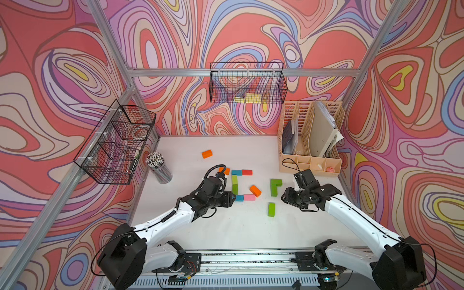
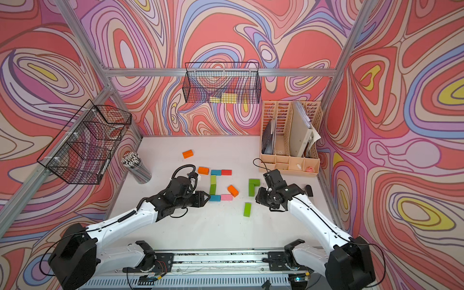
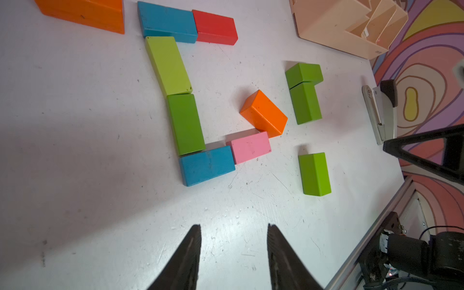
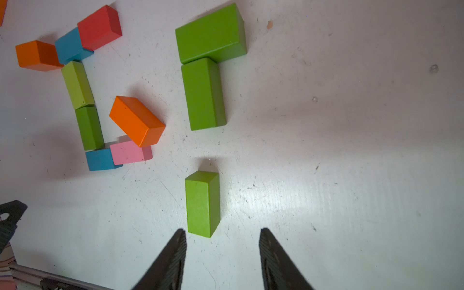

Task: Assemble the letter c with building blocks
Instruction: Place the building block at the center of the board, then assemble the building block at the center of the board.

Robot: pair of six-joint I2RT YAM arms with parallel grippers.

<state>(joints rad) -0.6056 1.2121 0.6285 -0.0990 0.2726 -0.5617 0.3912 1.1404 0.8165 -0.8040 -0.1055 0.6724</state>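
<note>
The building blocks (image 1: 234,184) are lying on the white table (image 1: 238,231), most of them gathered near its middle. Six are forming a C. A blue block (image 1: 236,172) and a red block (image 1: 247,172) are making up the far arm. A light green block (image 1: 234,179) and a darker green block (image 1: 235,189) are running end to end as the spine. A second blue block (image 1: 239,198) and a pink block (image 1: 249,197) are making up the near arm.

A tilted orange block (image 1: 255,190) is lying askew at the C's open side, touching the pink block's end. Another orange block (image 1: 226,171) is sitting just beside the far blue one, partly hidden by the left arm's cable. A third orange block (image 1: 207,154) is lying well apart, toward the back wall. On the right arm's side of the C, two green blocks (image 1: 274,189) are touching in an L, and a lone green block (image 1: 271,209) is lying nearer the robot.

The left gripper (image 3: 233,226) is hovering beside the near blue block, its jaws standing apart with nothing between them. The right gripper (image 4: 222,229) is pointing at the lone green block, whose end is lying just by one fingertip (image 4: 179,241). Its jaws are likewise apart and clamping nothing.

A beige desk organiser (image 1: 311,160) is standing at the far right of the table. A cup of pencils (image 1: 160,168) is standing at the left edge, and a stapler (image 3: 379,113) is lying by the right edge.
</note>
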